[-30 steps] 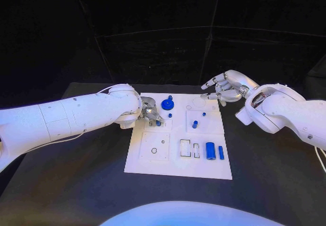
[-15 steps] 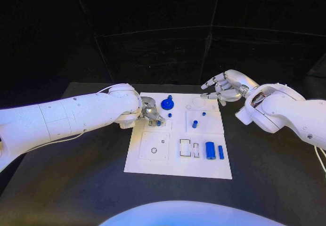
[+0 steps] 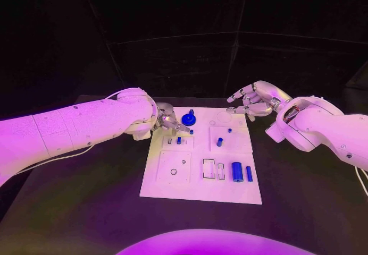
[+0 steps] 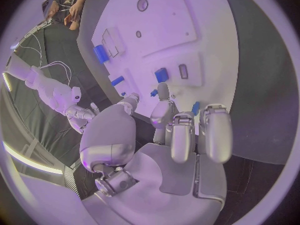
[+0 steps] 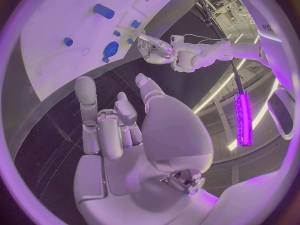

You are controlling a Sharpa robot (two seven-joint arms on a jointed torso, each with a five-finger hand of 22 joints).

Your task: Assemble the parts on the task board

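The task board (image 3: 201, 183) carries 9 blue parts (image 3: 237, 171).

The white rectangular task board (image 3: 201, 186) has bare room along its near edge. Farther in, a short blue cylinder (image 3: 237, 171) and a thin blue pin (image 3: 249, 172) lie together. At the board's far edge a round blue knob (image 3: 189, 118) stands, with the silver left hand (image 3: 170, 123) just beside it. The silver right hand (image 3: 253, 101) hangs over the far right corner, fingers apart.
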